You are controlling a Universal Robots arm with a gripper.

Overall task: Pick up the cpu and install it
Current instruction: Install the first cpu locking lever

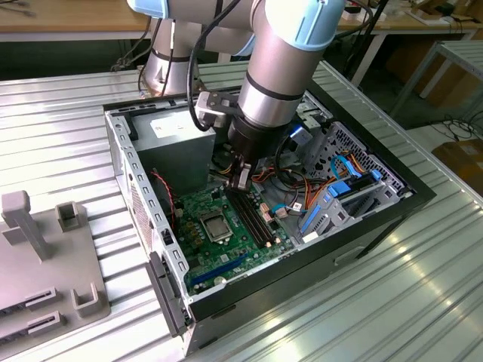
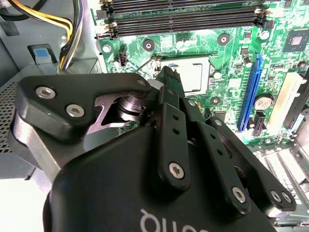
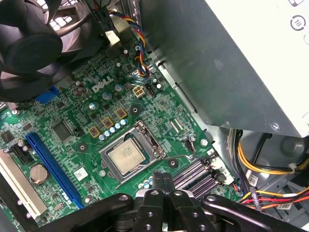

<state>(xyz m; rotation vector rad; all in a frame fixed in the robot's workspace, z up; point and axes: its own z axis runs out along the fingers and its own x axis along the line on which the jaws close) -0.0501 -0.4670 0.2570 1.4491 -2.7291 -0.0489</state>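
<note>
Gripper: the gripper [image 3: 162, 180] is hanging inside the open computer case [image 1: 143, 188], above the green motherboard [image 3: 72, 104]; its fingers [image 3: 158, 181] are pressing together with nothing between them.
Cpu: the cpu [image 3: 127, 157] is lying flat in the black-framed socket [image 3: 110, 167] on the motherboard, its silver-grey face showing upward, apart from the fingertips.
Gripper's place: in the first wrist view the fingertips are sitting just beside the socket, near the memory slots [image 3: 198, 175].
Exterior view: the arm [image 1: 283, 68] is reaching down into the case, the gripper hovering just beyond the cpu [image 1: 216, 225].
Surroundings: a black fan [image 3: 34, 41] and a grey power supply box [image 3: 227, 63] are flanking the board.
</note>
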